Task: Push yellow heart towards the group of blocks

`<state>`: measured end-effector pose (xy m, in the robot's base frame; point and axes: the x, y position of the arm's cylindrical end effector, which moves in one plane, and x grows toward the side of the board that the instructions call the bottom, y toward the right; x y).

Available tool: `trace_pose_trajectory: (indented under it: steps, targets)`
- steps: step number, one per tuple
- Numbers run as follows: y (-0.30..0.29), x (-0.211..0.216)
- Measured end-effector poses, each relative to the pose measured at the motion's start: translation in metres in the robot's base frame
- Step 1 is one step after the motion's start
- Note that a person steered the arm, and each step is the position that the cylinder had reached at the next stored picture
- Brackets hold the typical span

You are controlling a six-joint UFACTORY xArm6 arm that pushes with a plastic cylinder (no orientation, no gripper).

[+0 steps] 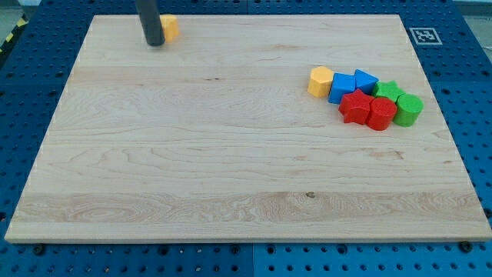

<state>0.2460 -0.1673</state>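
Observation:
The yellow heart sits near the board's top left. My tip stands right against its left side, partly hiding it. The group of blocks lies at the view's right: a yellow block, two blue blocks, a red star, a red block, a green star and a green block, all touching or nearly so.
The wooden board lies on a blue perforated table. A black and white marker tag sits off the board's top right corner.

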Motion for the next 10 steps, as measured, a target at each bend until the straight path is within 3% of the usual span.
trace_pose_trajectory:
  steps: [2, 3, 6, 10]
  targets:
    - [-0.05, -0.012]
    - [-0.054, -0.049]
    - [0.003, -0.053]
    - [0.081, 0.039]
